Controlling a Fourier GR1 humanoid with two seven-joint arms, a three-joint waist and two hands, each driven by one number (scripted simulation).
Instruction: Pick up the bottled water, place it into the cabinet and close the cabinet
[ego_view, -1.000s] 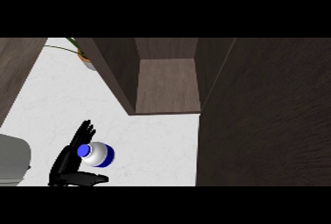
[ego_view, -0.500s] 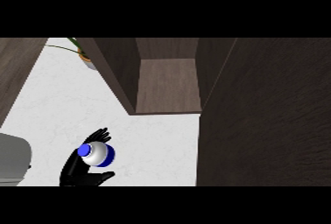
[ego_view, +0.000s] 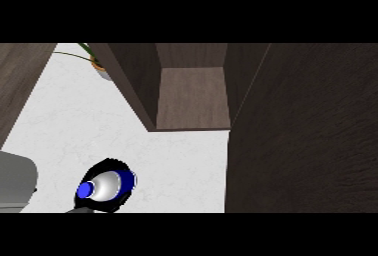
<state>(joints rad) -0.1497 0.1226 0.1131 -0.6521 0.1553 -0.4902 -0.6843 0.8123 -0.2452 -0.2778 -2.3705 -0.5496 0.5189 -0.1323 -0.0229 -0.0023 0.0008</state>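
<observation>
Gripping one bottled water (ego_view: 109, 186), left robot hand (ego_view: 109, 205) curled round it; one open cabinet (ego_view: 192, 100); one plant (ego_view: 100, 71).

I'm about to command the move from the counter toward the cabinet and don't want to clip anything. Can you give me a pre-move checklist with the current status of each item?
1. Left hand curled round the bottled water: ok.
2. Bottle lifted off the counter: cannot tell from this steep view.
3. Cabinet open, its compartment showing: ok.
4. Cabinet door swung out at the right, apart from the hand: ok.
5. Potted plant stands apart from the bottle, beyond the cabinet's left wall: ok.
6. Right hand ready to close the door: cannot tell, it is not in view.
</observation>
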